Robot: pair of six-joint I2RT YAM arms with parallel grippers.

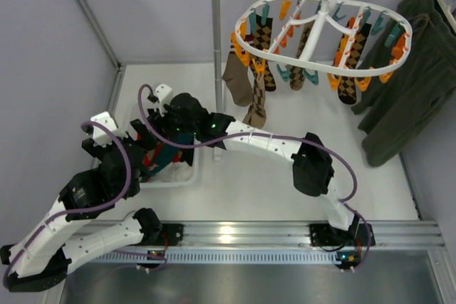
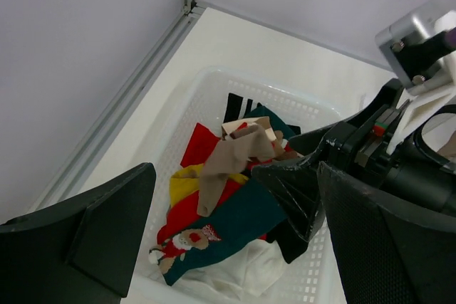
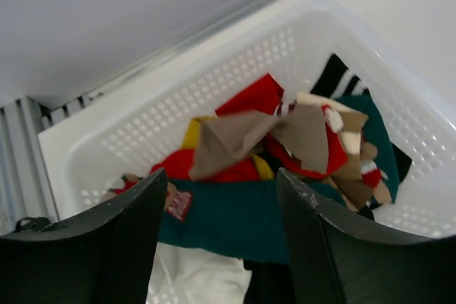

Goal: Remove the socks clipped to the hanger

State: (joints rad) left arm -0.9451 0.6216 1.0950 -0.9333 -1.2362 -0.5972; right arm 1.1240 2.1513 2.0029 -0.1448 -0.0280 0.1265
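Note:
The white oval hanger [image 1: 324, 69] hangs by its hook from the grey pole, with orange and teal clips around its rim. Several brown and tan argyle socks [image 1: 262, 44] hang clipped to it, more at its right side [image 1: 353, 69]. My right gripper [image 1: 178, 115] is open and empty just above the white basket [image 1: 182, 176]; in its wrist view [image 3: 221, 176] a tan sock [image 3: 235, 137] lies loose on the pile below. My left gripper [image 1: 146, 158] is open and empty beside it, over the same basket [image 2: 234, 176], with the right gripper's finger [image 2: 299, 190] in front of it.
The basket [image 2: 285, 101] holds red, yellow, teal and white socks. A grey metal pole rack [image 1: 216, 40] stands to the right of the basket. A big dark green garment [image 1: 410, 83] hangs at the far right. Walls close in the left and back.

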